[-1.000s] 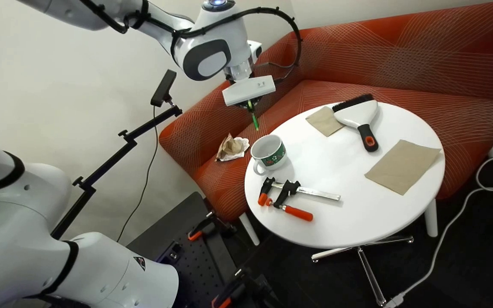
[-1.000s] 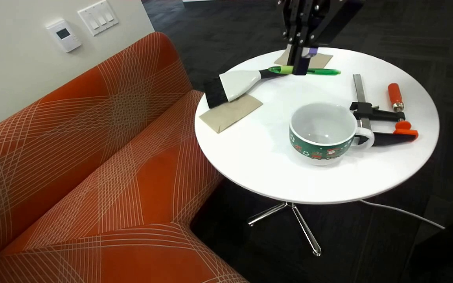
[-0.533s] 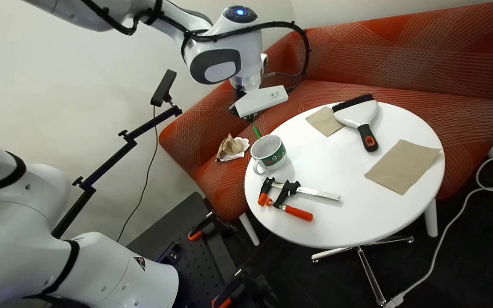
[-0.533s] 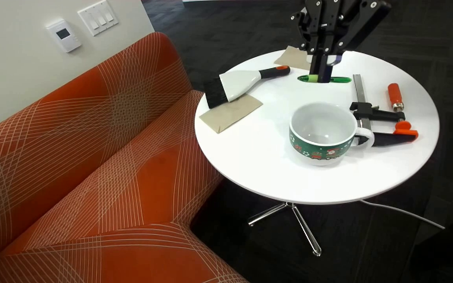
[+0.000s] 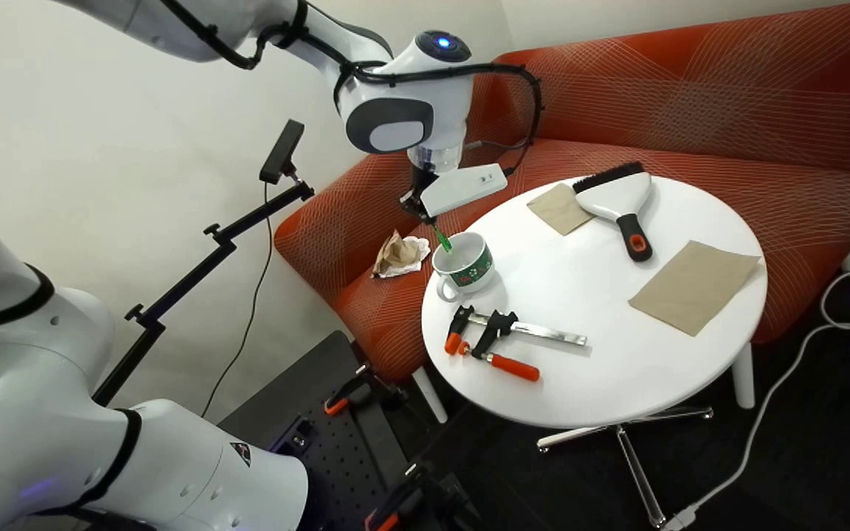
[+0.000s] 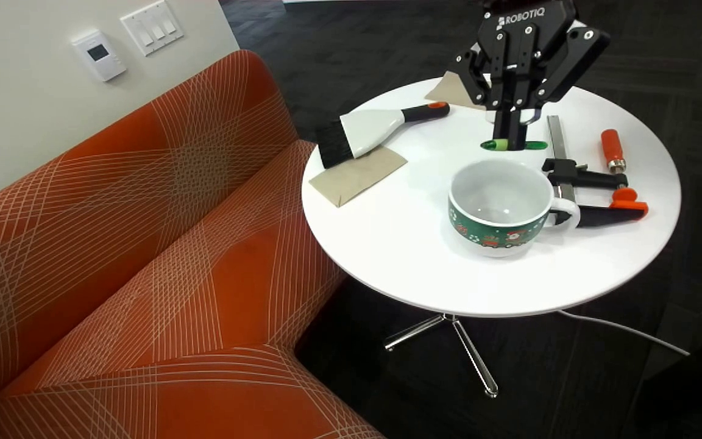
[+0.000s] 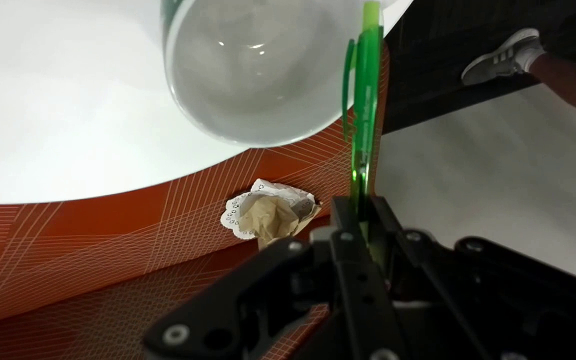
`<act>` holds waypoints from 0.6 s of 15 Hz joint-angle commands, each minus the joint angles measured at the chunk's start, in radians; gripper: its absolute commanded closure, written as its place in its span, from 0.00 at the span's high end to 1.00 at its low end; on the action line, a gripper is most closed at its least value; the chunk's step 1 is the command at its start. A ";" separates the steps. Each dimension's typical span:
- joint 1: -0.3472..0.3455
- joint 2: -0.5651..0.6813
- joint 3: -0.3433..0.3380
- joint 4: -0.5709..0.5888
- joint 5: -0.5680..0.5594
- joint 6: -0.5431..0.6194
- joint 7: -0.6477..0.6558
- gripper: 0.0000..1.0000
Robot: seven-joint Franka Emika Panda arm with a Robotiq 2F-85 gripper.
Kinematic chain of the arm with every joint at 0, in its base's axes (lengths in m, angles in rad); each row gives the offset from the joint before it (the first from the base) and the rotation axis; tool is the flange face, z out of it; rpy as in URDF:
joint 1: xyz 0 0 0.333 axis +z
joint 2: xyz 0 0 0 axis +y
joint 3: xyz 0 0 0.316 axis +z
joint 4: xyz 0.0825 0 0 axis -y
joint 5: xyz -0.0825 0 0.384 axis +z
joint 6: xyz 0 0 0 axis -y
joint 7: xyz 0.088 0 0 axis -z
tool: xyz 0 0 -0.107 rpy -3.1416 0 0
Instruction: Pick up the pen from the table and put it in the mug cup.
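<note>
Near the mug cup (image 6: 497,233) rim, the gripper (image 6: 516,141) clasps the pen (image 7: 366,100); table (image 5: 587,287) edge close by.

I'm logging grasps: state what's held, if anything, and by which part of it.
The end effector holds the translucent green pen near the middle of its length.

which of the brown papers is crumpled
The brown paper on the red sofa; the smaller sheet and larger sheet lie flat on the table.
</note>
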 commanded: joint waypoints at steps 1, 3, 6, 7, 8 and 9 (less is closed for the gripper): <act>0.052 0.002 -0.050 0.012 0.028 -0.012 -0.012 0.12; 0.063 0.012 -0.054 0.024 0.031 -0.011 -0.011 0.12; 0.065 0.013 -0.055 0.028 0.032 -0.011 -0.011 0.03; 0.068 0.022 -0.057 0.032 0.032 0.005 -0.025 0.03; 0.072 0.031 -0.062 0.038 0.032 0.007 -0.031 0.03; 0.077 0.041 -0.065 0.043 0.033 0.014 -0.041 0.03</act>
